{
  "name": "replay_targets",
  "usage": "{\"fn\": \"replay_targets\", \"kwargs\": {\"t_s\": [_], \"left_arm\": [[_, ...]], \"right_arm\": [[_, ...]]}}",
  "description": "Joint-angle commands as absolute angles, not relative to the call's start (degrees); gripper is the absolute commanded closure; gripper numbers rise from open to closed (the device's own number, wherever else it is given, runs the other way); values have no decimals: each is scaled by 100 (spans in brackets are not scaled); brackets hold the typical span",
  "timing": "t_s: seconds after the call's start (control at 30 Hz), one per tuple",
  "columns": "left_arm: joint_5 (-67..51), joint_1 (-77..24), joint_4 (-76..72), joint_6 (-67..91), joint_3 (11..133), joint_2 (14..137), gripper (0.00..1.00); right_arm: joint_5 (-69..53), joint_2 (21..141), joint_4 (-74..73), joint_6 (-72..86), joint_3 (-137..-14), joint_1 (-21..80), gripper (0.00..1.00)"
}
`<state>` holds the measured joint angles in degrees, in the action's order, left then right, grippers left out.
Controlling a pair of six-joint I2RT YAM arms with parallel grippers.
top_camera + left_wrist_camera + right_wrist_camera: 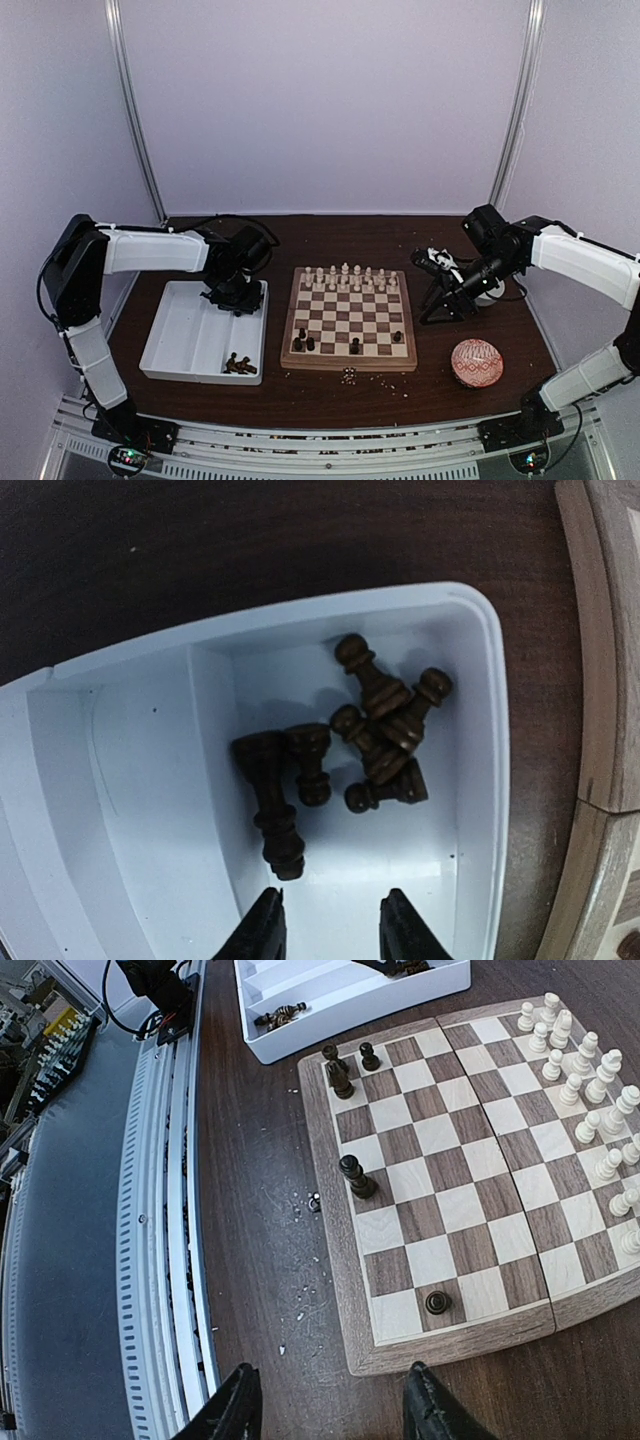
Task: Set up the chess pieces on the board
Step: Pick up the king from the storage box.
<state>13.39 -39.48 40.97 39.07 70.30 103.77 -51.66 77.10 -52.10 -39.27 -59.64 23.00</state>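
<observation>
Dark brown wooden table (pixel 350 235): plain pale lilac walls (pixel 330 100) behind and beside it, two metal poles (pixel 135 110) rising at its back corners, ribbed aluminium rail (pixel 330 440) along its near edge, grey floor (pixel 60 1260) beyond, lighting even.

1 board (pixel 455 1345). On it: 5 dark pieces (pixel 355 1175), plus white pieces (pixel 345 272) in 2 rows along its far edge, too small to count exactly. 1 white tray (pixel 180 330) left of the board, holding about 10 loose dark pieces (pixel 380 720). 1 patterned ball (pixel 476 362) right of the board.
</observation>
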Motion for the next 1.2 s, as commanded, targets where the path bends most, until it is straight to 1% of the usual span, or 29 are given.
{"fn": "replay_targets", "kwargs": {"t_s": [0.0, 0.23, 0.63, 0.73, 0.87, 0.97, 1.07, 1.17], "left_arm": [[1636, -3817, 3758, 4417, 7016, 10397, 67], [1609, -3712, 3495, 4510, 6895, 10584, 66], [1516, -3631, 3383, 4433, 7170, 11268, 66], [1485, -3630, 3335, 4433, 7128, 11311, 72], [1724, -3628, 3532, 4469, 7109, 11302, 79], [1698, -3621, 3682, 4376, 7127, 11257, 87], [1522, -3626, 3910, 4221, 7077, 11022, 94], [1234, -3665, 4231, 3987, 6957, 10543, 97]], "right_arm": [[-5112, 7655, -5278, -4007, -6003, 2278, 51], [-5124, 7705, -5308, -4028, -6012, 2284, 52], [-5110, 7741, -5334, -4034, -6016, 2285, 52], [-5106, 7742, -5335, -4034, -6012, 2277, 52], [-5114, 7773, -5348, -4044, -6026, 2285, 52], [-5135, 7787, -5361, -4043, -6037, 2279, 52], [-5150, 7785, -5375, -4043, -6037, 2280, 53], [-5157, 7762, -5372, -4043, -6037, 2285, 53]]}}
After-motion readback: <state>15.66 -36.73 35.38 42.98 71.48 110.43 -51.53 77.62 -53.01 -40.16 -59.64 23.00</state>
